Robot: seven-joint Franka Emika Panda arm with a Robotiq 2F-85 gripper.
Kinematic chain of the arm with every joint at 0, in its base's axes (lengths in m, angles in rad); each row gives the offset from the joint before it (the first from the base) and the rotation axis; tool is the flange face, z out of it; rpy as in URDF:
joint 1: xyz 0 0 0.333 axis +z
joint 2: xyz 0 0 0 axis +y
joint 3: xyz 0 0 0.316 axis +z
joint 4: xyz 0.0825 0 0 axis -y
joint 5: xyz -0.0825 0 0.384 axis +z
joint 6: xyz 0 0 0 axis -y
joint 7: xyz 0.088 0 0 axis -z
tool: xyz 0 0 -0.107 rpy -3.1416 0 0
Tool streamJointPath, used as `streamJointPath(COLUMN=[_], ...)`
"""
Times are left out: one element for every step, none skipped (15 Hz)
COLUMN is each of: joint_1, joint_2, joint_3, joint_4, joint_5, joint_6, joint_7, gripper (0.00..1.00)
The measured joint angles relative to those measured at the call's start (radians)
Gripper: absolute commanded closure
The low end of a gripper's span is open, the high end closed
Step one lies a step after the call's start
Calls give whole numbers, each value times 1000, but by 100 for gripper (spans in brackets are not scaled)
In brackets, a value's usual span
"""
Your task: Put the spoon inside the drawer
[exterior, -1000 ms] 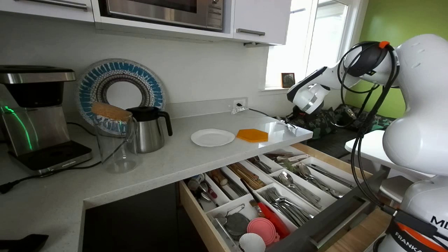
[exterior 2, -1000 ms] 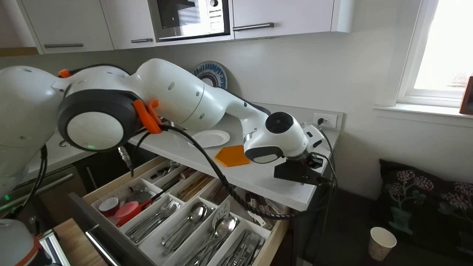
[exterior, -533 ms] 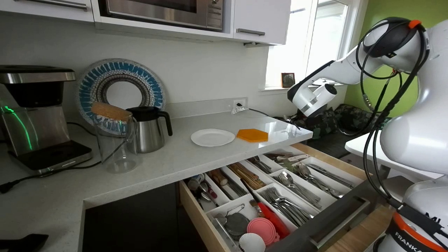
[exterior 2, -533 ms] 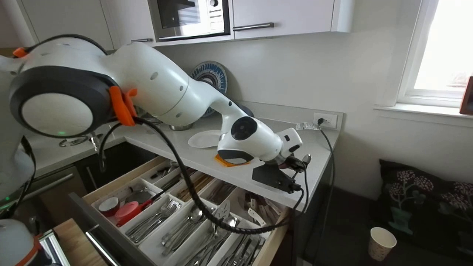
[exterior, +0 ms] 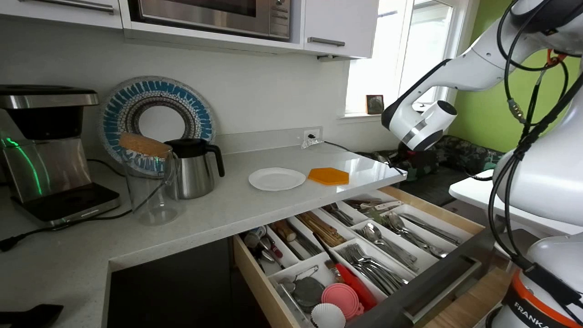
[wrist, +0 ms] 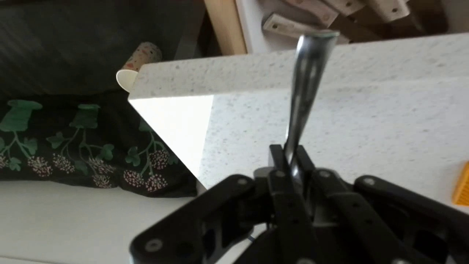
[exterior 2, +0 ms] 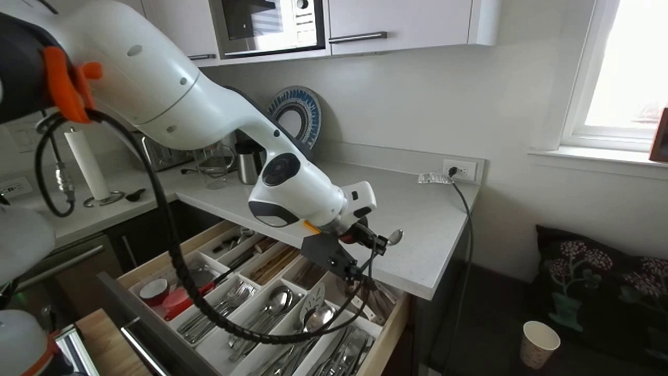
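A robotic claw clenches a spoon above the kitchen surface, outside the pulled-out drawer.

A white plate and an orange hexagonal mat lie close together on the surface, a steel coffee pot and a glass pitcher farther along. In an exterior view, a black cable loops across the drawer; in the wrist view, the surface's front edge runs between claw and drawer. Cutlery fills the white compartments. The spoon is shiny metal, its rounded bowl jutting beyond the claw, its handle narrow where held and broadening toward a blunt end. The surface is pale and speckled; white cabinets and a microwave hang above, a bright window stands beyond, and a paper cup sits near a dark flowered cushion.
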Motion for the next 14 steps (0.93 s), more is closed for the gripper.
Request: streamJointPath(joint_1=[-51,-104,-157,-212,-269,-328,-388,-451,-514,-571,-626,-668,-691,-702], joint_2=[-31,-62,-91,-118,-146,-169,-189,-202,-207,-207,-203,-197,-192,-188], joint_3=[56,112,166,219,275,330,388,447,506,558,605,639,655,662], joint_4=[-52,-102,-150,-198,-246,-290,-332,-370,-405,-435,-461,-481,-492,-496], joint_5=[1,1,2,2,2,1,0,-5,-11,-19,-29,-39,-47,-53], joint_6=[8,9,9,8,2,-6,-19,-36,-53,-66,-79,-83,-84,-84], joint_7=[0,0,0,0,0,-3,-14,-35,-67,-104,-148,-177,-193,-199], gripper=[98,98,98,98,98,98,98,98,98,91,91,91,91,91])
